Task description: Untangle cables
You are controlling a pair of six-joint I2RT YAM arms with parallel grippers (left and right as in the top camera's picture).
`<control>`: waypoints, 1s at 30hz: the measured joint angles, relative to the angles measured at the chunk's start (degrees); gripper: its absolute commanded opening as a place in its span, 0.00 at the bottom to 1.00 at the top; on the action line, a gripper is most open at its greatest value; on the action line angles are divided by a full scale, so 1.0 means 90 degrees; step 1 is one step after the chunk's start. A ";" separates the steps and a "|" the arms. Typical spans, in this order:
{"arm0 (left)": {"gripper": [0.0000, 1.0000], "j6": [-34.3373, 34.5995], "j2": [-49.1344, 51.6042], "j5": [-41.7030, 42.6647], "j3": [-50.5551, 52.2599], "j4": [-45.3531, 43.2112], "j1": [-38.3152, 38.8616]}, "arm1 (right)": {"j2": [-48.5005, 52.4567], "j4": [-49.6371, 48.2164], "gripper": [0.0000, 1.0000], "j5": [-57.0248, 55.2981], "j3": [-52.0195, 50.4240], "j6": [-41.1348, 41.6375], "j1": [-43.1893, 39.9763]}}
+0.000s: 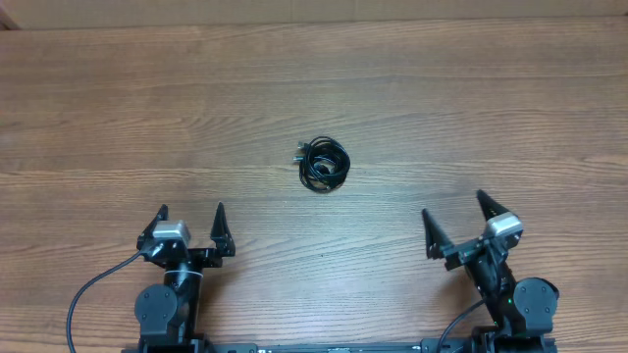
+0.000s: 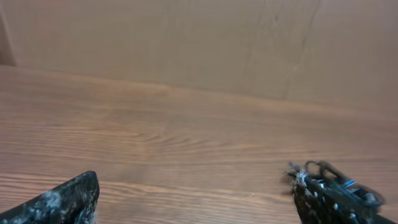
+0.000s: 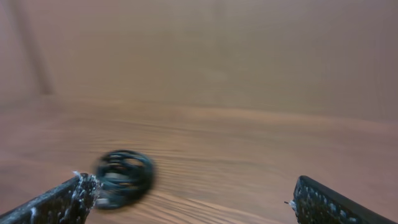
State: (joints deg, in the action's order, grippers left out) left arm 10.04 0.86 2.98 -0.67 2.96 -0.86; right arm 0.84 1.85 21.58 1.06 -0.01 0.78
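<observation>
Spread wide, the left pincer (image 1: 191,210) is seen with its jaws apart and nothing between them. The right pincer (image 1: 453,204) is likewise held open and empty. Both are held high over the near edge of the table (image 1: 314,78), well apart from each other, and nothing is touched by either.

Ahead of both pincers, roughly midway between them, the cables (image 1: 324,164) are found. They lie forward and to the right of the left pincer, and forward and to the left of the right pincer. They are well clear of both sets of fingertips.

Several risks can be judged from this. If the knot is pinched through its middle, several strands are likely to be caught at once and the tangle tightened rather than loosened. If it is pulled by one pincer alone, the light bundle would probably be dragged or lifted as one lump, since nothing anchors it. Thin cord lying flat on wood may also be missed or let slip by the fingertips. A plug end could be snagged inside a loop when a strand is drawn out.

The cables are seen as thin black cords wound into one small, tight, roughly round bunch of overlapping loops. What appears to be a small plug end pokes out on the far side of the bunch, toward the left pincer. The number of strands cannot be told, and the right wrist view of the bunch is blurred.
</observation>
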 measured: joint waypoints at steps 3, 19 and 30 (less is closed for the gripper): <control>0.99 0.0355 0.0000 0.0189 0.0000 -0.0211 0.0000 | 0.0000 -0.0216 1.00 0.0767 0.0000 0.0000 0.0000; 1.00 0.0891 0.0000 0.1069 0.0002 -0.1103 0.0000 | 0.0000 -0.0933 1.00 0.1977 0.0000 -0.0002 0.0000; 1.00 0.0214 0.0000 0.1265 -0.0379 -0.1132 0.0000 | 0.0000 -0.1251 1.00 0.1739 0.0000 0.0002 0.0000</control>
State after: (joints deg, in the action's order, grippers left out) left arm 11.97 0.86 14.37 -4.08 -7.22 -0.86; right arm 0.84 -9.41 37.23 1.06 0.01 0.78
